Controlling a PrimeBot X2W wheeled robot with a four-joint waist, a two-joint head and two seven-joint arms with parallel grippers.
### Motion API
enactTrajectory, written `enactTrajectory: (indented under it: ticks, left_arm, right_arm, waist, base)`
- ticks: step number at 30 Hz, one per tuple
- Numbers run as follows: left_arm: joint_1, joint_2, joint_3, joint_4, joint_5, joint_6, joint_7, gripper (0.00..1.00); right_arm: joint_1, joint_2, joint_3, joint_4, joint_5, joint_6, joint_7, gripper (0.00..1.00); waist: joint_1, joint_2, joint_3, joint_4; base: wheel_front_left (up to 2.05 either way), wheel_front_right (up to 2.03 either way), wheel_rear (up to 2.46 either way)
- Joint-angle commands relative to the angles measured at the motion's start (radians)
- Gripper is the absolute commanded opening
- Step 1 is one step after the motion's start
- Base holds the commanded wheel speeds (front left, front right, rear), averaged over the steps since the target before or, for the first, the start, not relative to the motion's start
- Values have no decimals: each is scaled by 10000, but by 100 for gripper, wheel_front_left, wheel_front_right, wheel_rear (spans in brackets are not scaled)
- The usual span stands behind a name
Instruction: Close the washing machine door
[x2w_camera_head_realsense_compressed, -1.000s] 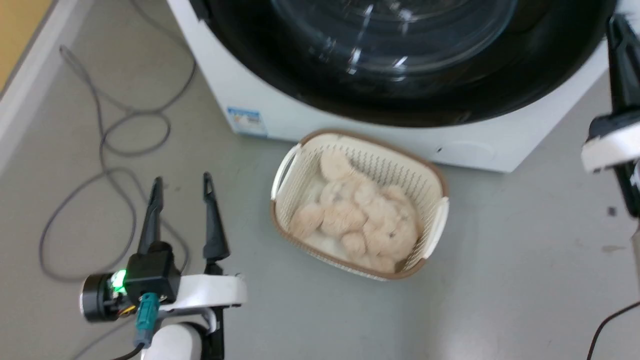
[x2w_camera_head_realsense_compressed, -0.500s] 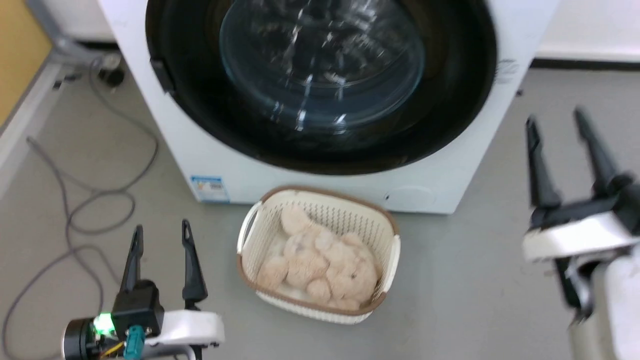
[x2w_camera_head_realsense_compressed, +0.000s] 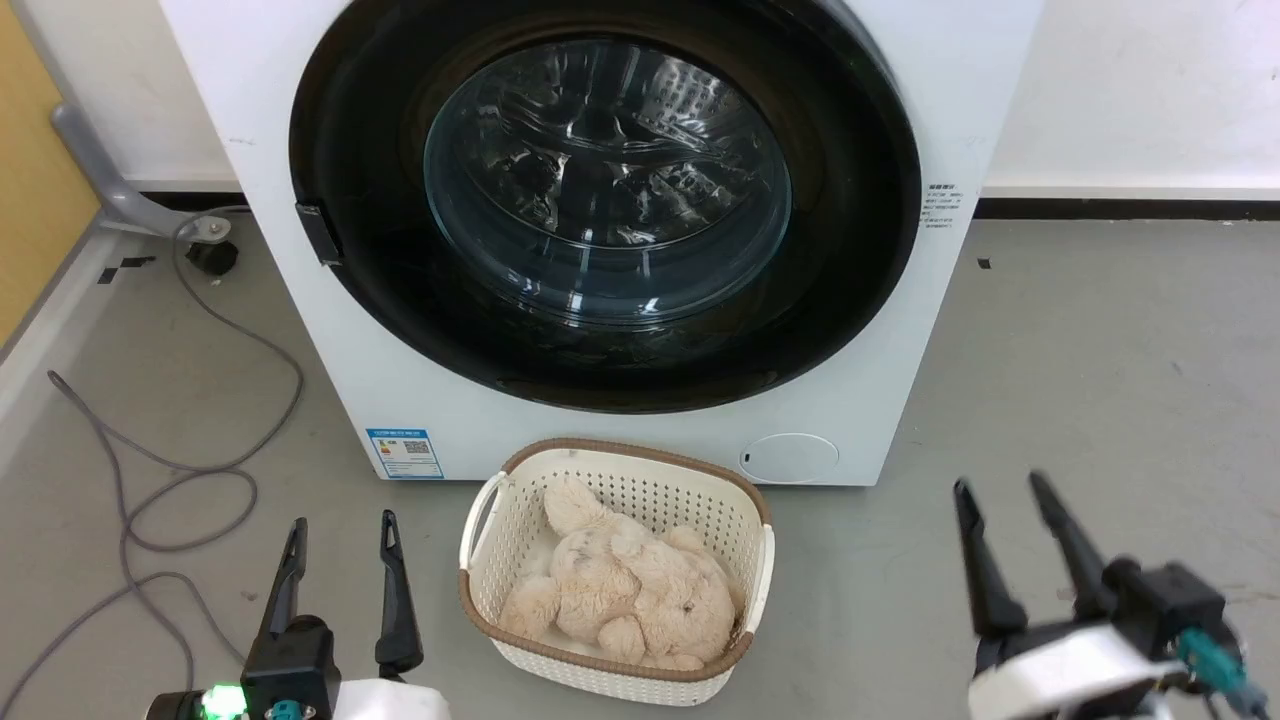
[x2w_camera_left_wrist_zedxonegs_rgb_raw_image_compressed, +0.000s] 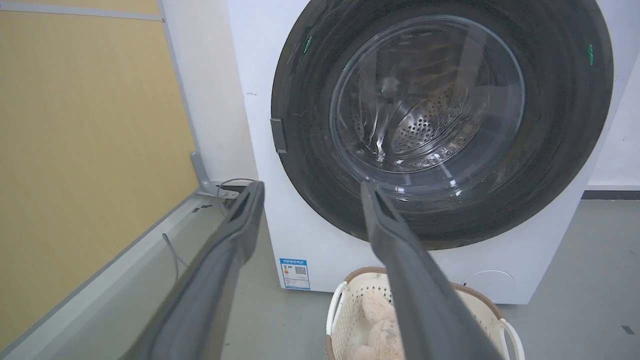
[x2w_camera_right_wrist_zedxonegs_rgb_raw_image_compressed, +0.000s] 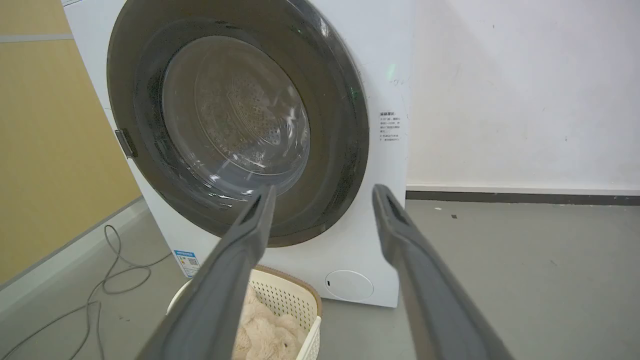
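Glass and gloss face me: the washing machine door (x2w_camera_head_realsense_compressed: 605, 190) lies flat against the front of the washing machine (x2w_camera_head_realsense_compressed: 620, 450), seemingly shut already, just behind the basket (x2w_camera_head_realsense_compressed: 700, 500) holding a plush toy (x2w_camera_head_realsense_compressed: 630, 600). My left pincer (x2w_camera_head_realsense_compressed: 342, 522) and right pincer (x2w_camera_head_realsense_compressed: 998, 485) hang low either side of that basket, both spread, pinching nothing, well apart from the door. I judge it a heavy, stiff slab with a slick face and a breakable bowl, so any last press belongs flat on the black ring on the right side, opposite the hinge at its left edge, not on the glass.
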Motion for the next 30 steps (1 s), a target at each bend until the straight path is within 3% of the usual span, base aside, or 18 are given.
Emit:
enactTrajectory:
  ticks: [1, 7, 8, 30]
  left_arm:
    - [124, -1, 9, 30, -52, -93, -44, 100]
    - [195, -54, 28, 154, -262, -263, -44, 100]
    - [67, -33, 22, 147, -256, -255, 2, 0]
    - [-38, -54, 83, 70, -168, -499, 402, 0]
  right_arm:
    - [339, 72, 93, -54, 311, -9, -34, 100]
    - [699, 75, 276, -256, 685, -9, -34, 100]
    - [609, 23, 264, -211, 669, -2, 2, 0]
    - [614, 31, 209, -458, 354, -1, 400, 0]
  waist:
    - [1, 0, -39, 39]
    - [1, 0, -98, 47]
    - [1, 0, -100, 48]
    - [1, 0, -76, 100]
  base:
    - [0, 0, 0]
    - [0, 0, 0]
    - [0, 0, 0]
    - [0, 0, 0]
